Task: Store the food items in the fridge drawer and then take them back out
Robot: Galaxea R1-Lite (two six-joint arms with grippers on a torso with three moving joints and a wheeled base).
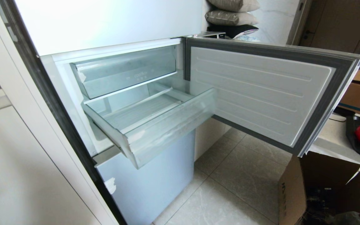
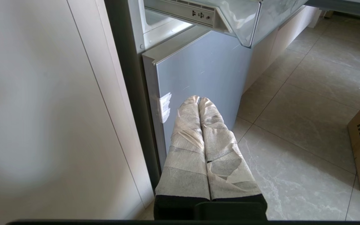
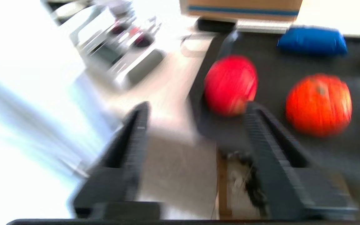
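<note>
The left end effector [image 2: 198, 99] has two long tapering fingers [image 2: 186, 147] wrapped in pale grey-white cloth tape, creased and overlapping, rising from a black base at the lower centre of the frame; the right end effector [image 3: 195, 107] has bare black fingers [image 3: 261, 134] with ribbed inner faces

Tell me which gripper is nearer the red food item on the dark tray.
Right. The right gripper, fingers open, is moving fast, some way from the red food item on the dark tray. The left gripper hangs by the fridge's lower door.
</note>
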